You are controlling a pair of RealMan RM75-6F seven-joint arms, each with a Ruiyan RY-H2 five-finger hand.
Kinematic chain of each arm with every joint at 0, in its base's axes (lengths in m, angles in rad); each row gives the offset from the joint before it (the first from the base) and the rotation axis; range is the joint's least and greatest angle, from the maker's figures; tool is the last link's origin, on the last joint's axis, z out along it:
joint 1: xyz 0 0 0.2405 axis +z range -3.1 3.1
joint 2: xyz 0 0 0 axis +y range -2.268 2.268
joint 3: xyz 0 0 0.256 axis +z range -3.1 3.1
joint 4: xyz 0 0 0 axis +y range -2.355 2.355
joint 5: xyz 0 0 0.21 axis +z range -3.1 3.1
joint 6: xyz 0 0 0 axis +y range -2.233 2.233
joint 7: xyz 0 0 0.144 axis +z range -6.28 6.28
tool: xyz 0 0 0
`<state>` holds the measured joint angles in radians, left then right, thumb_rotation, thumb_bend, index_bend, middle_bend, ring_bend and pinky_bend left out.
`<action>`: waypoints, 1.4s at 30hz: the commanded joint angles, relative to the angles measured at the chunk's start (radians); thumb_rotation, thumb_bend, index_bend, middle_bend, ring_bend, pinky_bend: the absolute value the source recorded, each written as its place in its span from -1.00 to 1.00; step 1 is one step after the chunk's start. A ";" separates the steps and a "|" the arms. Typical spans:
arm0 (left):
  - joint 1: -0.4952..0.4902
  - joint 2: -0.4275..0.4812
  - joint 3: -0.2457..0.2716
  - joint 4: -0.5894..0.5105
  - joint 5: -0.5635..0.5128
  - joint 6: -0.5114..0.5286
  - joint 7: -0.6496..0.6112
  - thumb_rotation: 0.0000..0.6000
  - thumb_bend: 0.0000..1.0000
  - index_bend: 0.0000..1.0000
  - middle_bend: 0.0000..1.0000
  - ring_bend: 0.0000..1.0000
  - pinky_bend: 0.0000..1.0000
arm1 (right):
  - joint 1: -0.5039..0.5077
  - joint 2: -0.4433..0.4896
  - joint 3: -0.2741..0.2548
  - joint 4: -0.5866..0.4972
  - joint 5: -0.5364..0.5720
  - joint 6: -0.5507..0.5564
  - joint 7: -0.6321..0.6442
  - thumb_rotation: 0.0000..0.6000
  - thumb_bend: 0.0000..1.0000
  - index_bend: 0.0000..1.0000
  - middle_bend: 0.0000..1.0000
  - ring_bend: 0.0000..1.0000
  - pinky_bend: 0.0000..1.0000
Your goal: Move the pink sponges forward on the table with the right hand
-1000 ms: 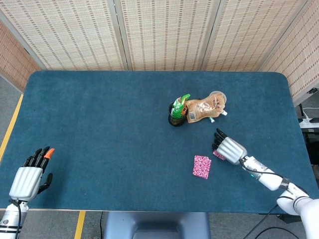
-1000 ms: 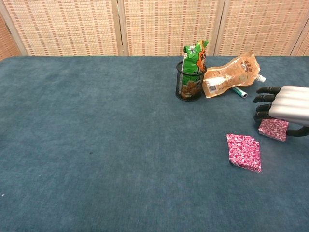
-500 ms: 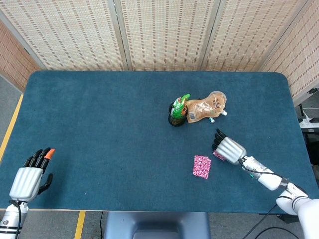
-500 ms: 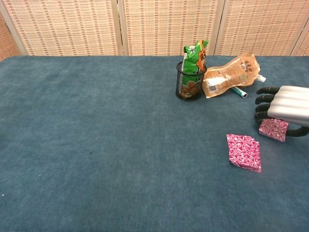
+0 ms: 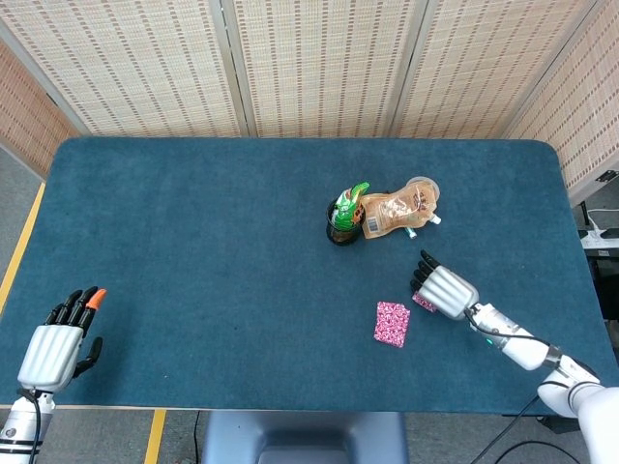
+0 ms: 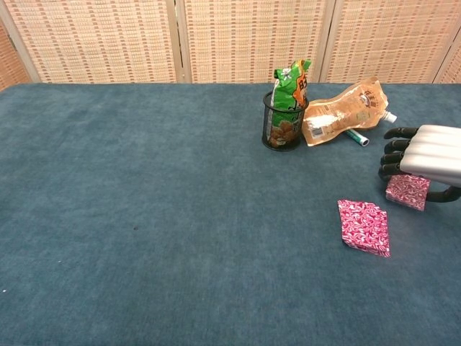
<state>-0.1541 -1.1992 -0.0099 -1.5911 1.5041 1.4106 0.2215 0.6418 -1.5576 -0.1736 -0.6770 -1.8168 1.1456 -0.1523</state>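
Two pink patterned sponges lie on the blue table. The larger sponge lies flat and alone at right of centre. The smaller sponge sits just right of it, partly covered by my right hand. That hand is over the small sponge with its fingers stretched out toward the far side and its thumb low beside the sponge; it is closing on it. My left hand rests at the near left table edge, fingers straight, holding nothing.
A black mesh cup holding a green snack bag stands beyond the sponges. An orange pouch leans against it, with a teal pen beneath. Woven screens stand behind the table.
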 commanded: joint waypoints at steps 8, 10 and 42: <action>-0.002 -0.006 0.002 0.000 0.003 -0.004 0.014 1.00 -0.03 -1.00 -0.87 -0.85 -0.55 | -0.005 0.018 -0.009 -0.028 -0.019 0.049 0.022 1.00 -0.65 0.05 -0.21 -0.52 -0.71; -0.001 -0.007 0.003 0.000 0.005 0.000 0.017 1.00 -0.03 -1.00 -0.87 -0.85 -0.55 | -0.005 0.026 -0.013 -0.040 -0.026 0.059 0.020 1.00 -0.64 0.05 -0.21 -0.52 -0.71; -0.011 -0.043 0.033 -0.014 0.074 0.000 0.078 1.00 -0.03 -1.00 -0.85 -0.81 -0.55 | -0.119 0.167 -0.125 -0.298 -0.175 0.172 -0.163 1.00 -0.64 -0.45 -0.37 -0.57 -0.74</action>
<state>-0.1658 -1.2422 0.0235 -1.6049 1.5778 1.4104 0.3004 0.5242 -1.3956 -0.3009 -0.9677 -1.9963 1.3279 -0.3070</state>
